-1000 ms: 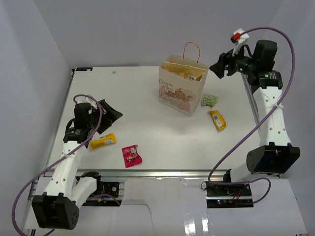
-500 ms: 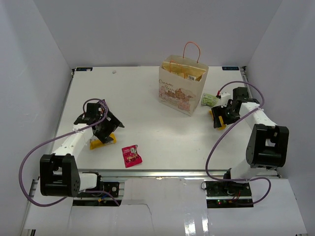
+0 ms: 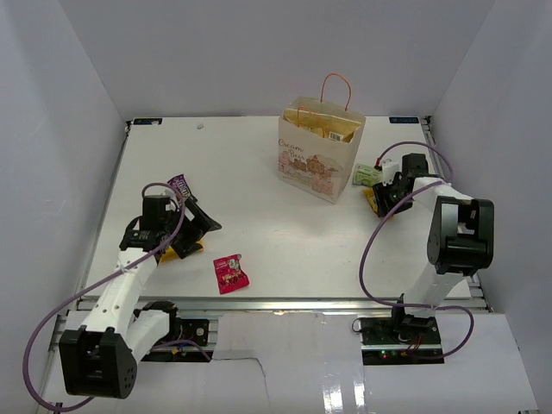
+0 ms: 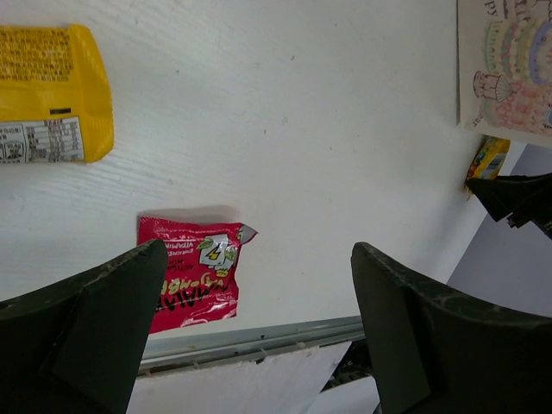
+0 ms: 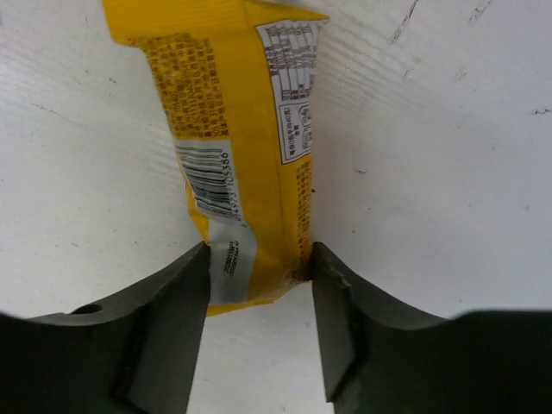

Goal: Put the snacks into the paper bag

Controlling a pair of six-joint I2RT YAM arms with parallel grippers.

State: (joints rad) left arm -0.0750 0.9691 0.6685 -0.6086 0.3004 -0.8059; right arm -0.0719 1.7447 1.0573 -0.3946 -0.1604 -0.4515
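currently the right gripper (image 5: 259,285) is low at the table's (image 3: 259,181) right side, jaws pressed against both long edges of the orange packet (image 5: 246,121), which lies flat. green packet (image 3: 366,174) lies between it and the paper bag (image 3: 317,164). left gripper (image 4: 259,328), jaws wide apart and holding nothing, is beside the yellow packet (image 4: 47,95). magenta packet (image 4: 191,272) lies nearer, purple packet (image 3: 181,185) farther. chip bag (image 3: 328,129) shows inside the paper bag.

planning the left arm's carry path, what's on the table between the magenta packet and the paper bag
Nothing: the top view shows bare white table between the magenta packet and the paper bag, and the left wrist view agrees.
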